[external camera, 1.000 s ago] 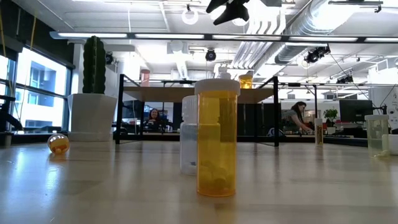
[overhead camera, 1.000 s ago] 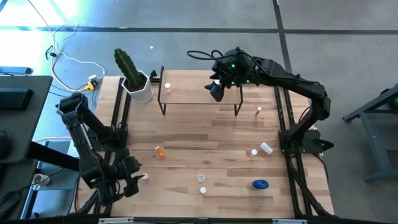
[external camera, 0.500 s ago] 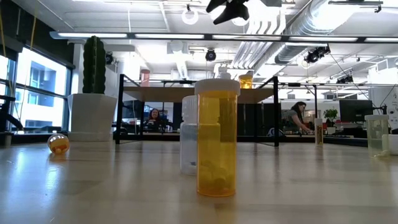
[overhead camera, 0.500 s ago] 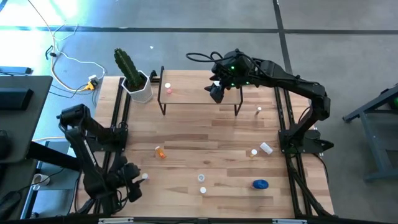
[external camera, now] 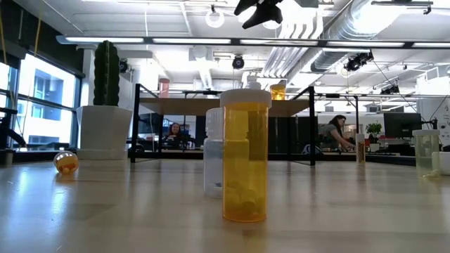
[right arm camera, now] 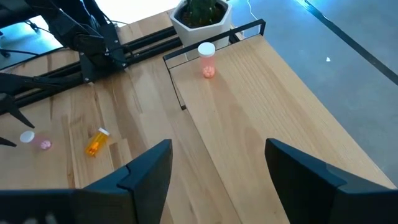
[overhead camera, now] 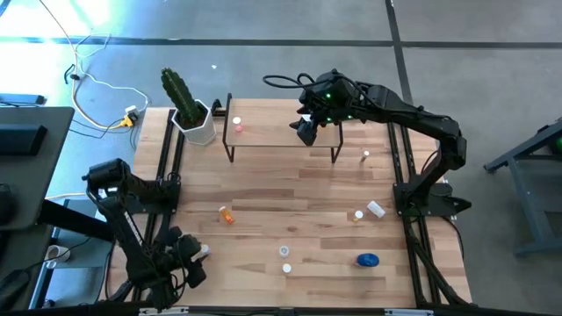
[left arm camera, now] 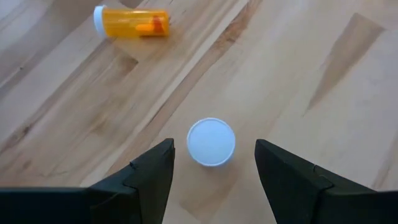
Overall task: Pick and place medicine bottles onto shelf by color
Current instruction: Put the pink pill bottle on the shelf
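Observation:
My left gripper (left arm camera: 213, 149) is open at the table's near left corner (overhead camera: 188, 263). Its fingers stand on either side of a pink medicine bottle (overhead camera: 204, 251) without touching it; only the bottle's round white cap (left arm camera: 211, 142) shows in the left wrist view. My right gripper (overhead camera: 306, 130) hangs open and empty above the shelf (overhead camera: 272, 133), also seen as the shelf (right arm camera: 261, 93) in the right wrist view. A pink bottle (right arm camera: 207, 60) stands on the shelf's left end. An orange bottle (left arm camera: 130, 22) lies on its side on the table.
A cactus in a white pot (overhead camera: 191, 116) stands at the far left by the shelf. Several more bottles are on the table: two white-capped ones (overhead camera: 285, 259), a blue one (overhead camera: 367, 260), an orange one (overhead camera: 356, 214) and a white one (overhead camera: 376, 209). An upright orange bottle (external camera: 246, 154) fills the low view.
My left gripper has sunk toward the table and moved a little toward the near edge, rolling at the wrist, and stays open. The pink bottle beside it has kept its place.

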Action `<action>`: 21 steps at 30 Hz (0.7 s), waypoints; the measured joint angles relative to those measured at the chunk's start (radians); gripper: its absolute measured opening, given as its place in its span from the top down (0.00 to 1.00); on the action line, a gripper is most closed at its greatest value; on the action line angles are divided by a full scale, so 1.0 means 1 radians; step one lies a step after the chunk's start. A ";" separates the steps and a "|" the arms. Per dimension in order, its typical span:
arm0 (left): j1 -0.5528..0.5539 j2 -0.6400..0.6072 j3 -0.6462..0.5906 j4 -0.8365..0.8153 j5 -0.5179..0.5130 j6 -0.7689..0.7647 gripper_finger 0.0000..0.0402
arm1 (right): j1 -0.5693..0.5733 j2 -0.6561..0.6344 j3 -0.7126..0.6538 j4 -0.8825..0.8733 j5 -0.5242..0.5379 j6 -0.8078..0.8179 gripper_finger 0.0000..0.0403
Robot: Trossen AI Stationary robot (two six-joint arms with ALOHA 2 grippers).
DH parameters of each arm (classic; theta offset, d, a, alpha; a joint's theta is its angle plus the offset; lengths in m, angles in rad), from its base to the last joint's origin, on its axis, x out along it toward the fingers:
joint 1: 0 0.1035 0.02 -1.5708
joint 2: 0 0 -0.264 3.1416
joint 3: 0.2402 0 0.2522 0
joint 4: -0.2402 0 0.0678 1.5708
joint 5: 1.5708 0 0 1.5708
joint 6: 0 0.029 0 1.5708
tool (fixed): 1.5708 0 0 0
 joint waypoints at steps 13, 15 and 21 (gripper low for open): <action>0.017 0.048 0.000 -0.002 -0.044 -0.037 0.47 | 0.000 0.000 0.000 -0.001 0.013 0.023 0.39; 0.024 0.048 0.000 -0.004 -0.042 -0.024 0.47 | 0.000 0.000 0.000 -0.001 0.013 0.023 0.39; 0.037 0.048 0.000 -0.006 -0.027 -0.003 0.47 | 0.000 0.000 0.000 -0.002 0.012 0.023 0.39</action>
